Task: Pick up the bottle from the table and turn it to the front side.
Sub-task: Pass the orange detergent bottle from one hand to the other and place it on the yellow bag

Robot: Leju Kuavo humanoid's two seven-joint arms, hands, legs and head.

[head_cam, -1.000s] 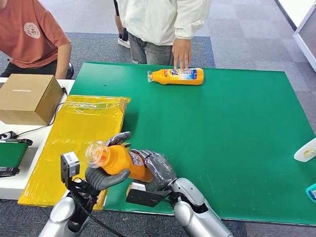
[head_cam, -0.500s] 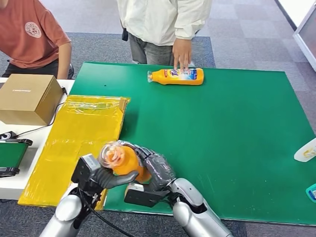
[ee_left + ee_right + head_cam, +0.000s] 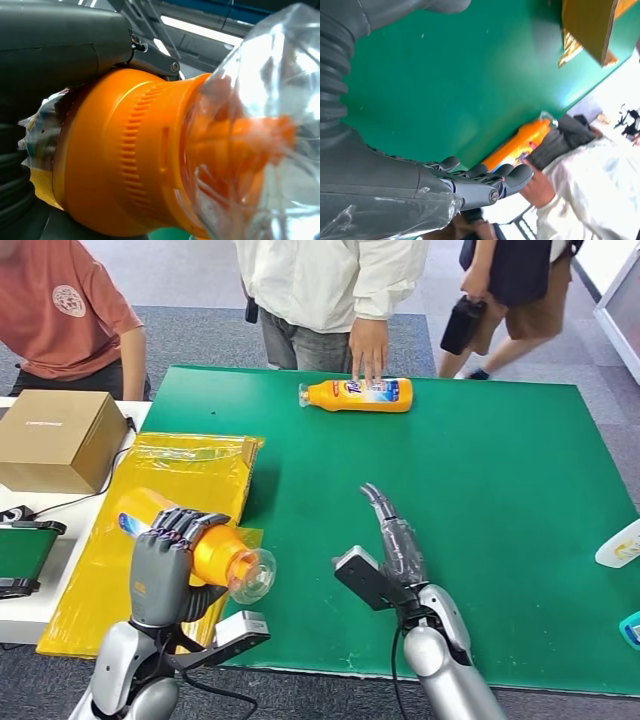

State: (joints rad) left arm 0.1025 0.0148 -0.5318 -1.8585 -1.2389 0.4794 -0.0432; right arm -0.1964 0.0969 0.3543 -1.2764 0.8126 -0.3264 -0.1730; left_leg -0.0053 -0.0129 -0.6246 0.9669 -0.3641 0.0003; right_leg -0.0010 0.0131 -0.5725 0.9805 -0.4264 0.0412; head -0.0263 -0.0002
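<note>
Above the counter's (image 3: 490, 540) near-left corner, the left hand (image 3: 162, 565) alone gripped the orange bottle (image 3: 215, 552) sideways while the right hand (image 3: 396, 545) hung spread and empty, so the slick wrap risked slipping.

A green-topped counter (image 3: 468, 540) carries an orange bottle (image 3: 362, 394) lying on its side at the far edge — a person's hand (image 3: 368, 348) rests on it. A yellow plastic bag (image 3: 151, 510) lies flat over the counter's left edge. A white bottle (image 3: 620, 545) lies at the right edge.
</note>
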